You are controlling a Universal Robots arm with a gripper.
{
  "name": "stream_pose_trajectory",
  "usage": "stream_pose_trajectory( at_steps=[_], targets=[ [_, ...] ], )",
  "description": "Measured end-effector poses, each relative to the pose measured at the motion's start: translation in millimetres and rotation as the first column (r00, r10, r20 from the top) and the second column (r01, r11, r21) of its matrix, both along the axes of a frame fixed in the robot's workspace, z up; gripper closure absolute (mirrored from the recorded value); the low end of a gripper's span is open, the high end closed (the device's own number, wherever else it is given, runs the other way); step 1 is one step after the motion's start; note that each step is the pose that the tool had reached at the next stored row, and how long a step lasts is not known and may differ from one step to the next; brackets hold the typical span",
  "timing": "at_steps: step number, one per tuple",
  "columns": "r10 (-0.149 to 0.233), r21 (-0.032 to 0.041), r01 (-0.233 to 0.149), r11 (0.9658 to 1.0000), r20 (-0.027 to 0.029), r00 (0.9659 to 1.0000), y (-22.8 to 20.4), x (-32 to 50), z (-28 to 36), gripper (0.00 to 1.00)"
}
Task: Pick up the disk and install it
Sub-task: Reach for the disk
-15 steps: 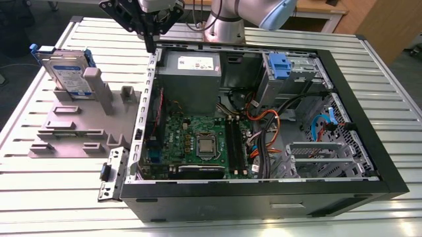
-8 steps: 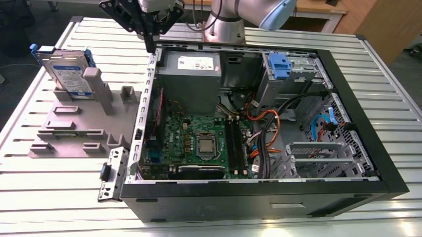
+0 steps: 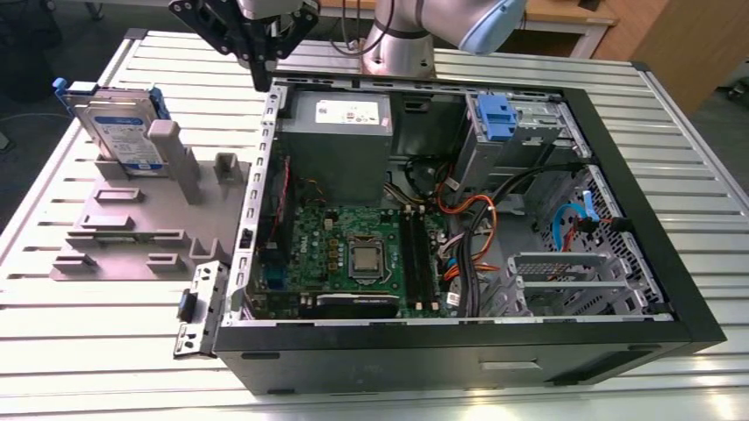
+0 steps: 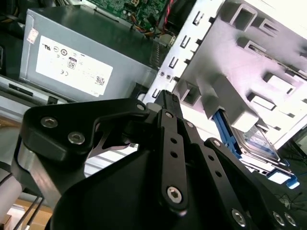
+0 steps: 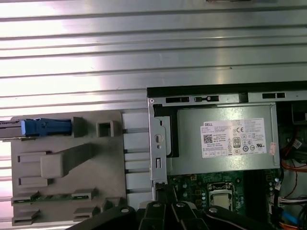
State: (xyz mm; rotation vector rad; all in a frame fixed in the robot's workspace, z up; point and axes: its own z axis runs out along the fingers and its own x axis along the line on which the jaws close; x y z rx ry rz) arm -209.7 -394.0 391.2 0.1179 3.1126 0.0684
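Note:
The disk (image 3: 118,130) stands upright on its edge in a slot of the grey holder block (image 3: 129,230) at the exterior view's left, with its white-and-blue label facing out and a blue rail around it. In the second wrist view the disk (image 4: 259,145) shows behind the holder block (image 4: 249,62). In the first wrist view the disk's blue rail (image 5: 46,127) is seen edge-on. My gripper (image 3: 260,81) hangs above the far left corner of the open computer case (image 3: 655,263), to the right of the disk and well apart from it. Its fingers (image 4: 165,98) are shut, with nothing between them.
The open case holds a grey power-supply box (image 3: 338,132), a motherboard (image 3: 351,250), cables and a silver drive cage with a blue latch (image 3: 496,117). The holder block has several upright posts (image 3: 164,145). Everything rests on a ribbed metal table (image 3: 105,342).

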Motion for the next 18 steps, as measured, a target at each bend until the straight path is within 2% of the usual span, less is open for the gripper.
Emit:
stream_pose_trajectory(
  at_steps=[3,5,11,18],
  targets=[
    [0.0,-0.0001,0.0,1.0,-0.0011,1.0,3.3,-7.3,-0.5,0.89],
    [0.0,-0.0001,0.0,1.0,-0.0042,1.0,4.7,-11.1,-1.1,0.89],
    [0.0,-0.0001,0.0,1.0,-0.014,0.9999,5.9,-21.7,-2.4,0.89],
    [0.0,-0.0001,0.0,1.0,-0.0204,0.9998,6.6,-31.4,-3.3,0.89]
  ],
)
